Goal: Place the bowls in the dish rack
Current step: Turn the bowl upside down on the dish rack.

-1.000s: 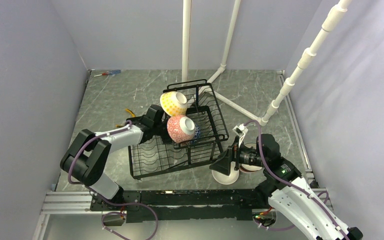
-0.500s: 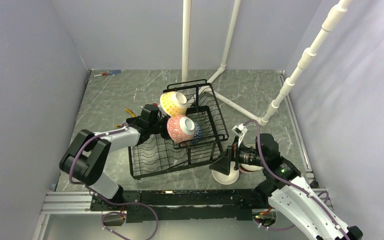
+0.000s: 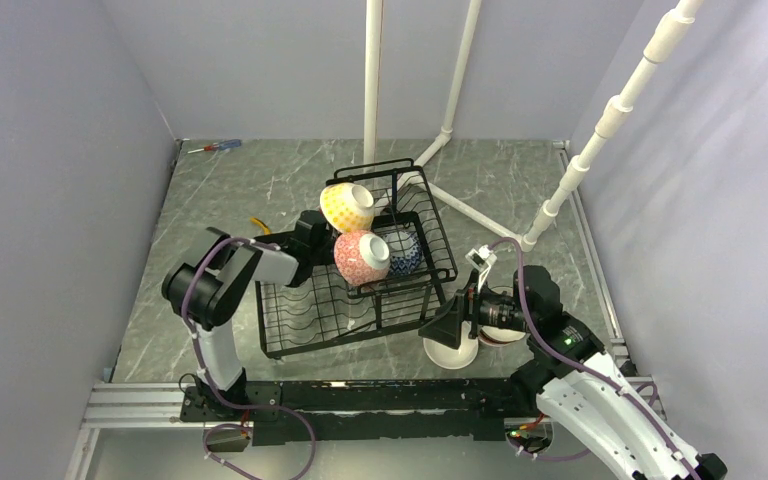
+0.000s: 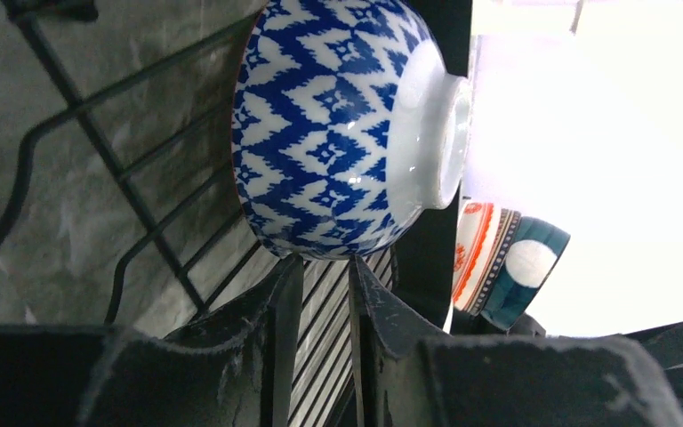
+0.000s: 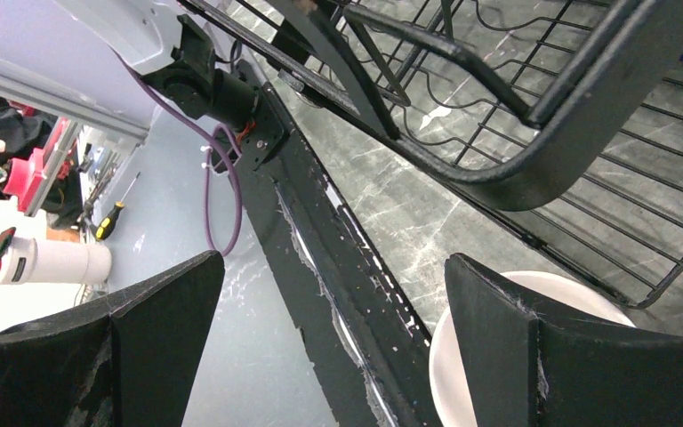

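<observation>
**Item:** black wire dish rack (image 3: 340,337), two-tier, at ctr of grey marbled desk (image 3: 210,200).

**In rack:**
- yellow dotted ceramic bowl (image 3: 345,207), tipped, at far-left corner
- pink-red patterned bowl (image 3: 360,258), just nearer, also tipped
- blue-white zigzag bowl (image 4: 329,133), to its right in lower tier, laid on its side

**Not loaded:** plain white bowl (image 5: 471,374), on desk just beside rack's near-right corner.

**L tool** (image 4: 320,276): nearly closed, thin slit only, nothing held. Tips are seen just under zigzag bowl.

**R tool** (image 5: 333,267): spread fully, empty, poised over white bowl.

**Step judged:** setting of zigzag bowl in rack by L tool.
- One finger to be set inside rim, other outside.
- Wall to be pinched firmly, glazed ceramic prob. being slippery.
- Lift to be made straight up, rack corner being close.
- L tool to be drawn back w/o nudging tipped bowls.
</observation>
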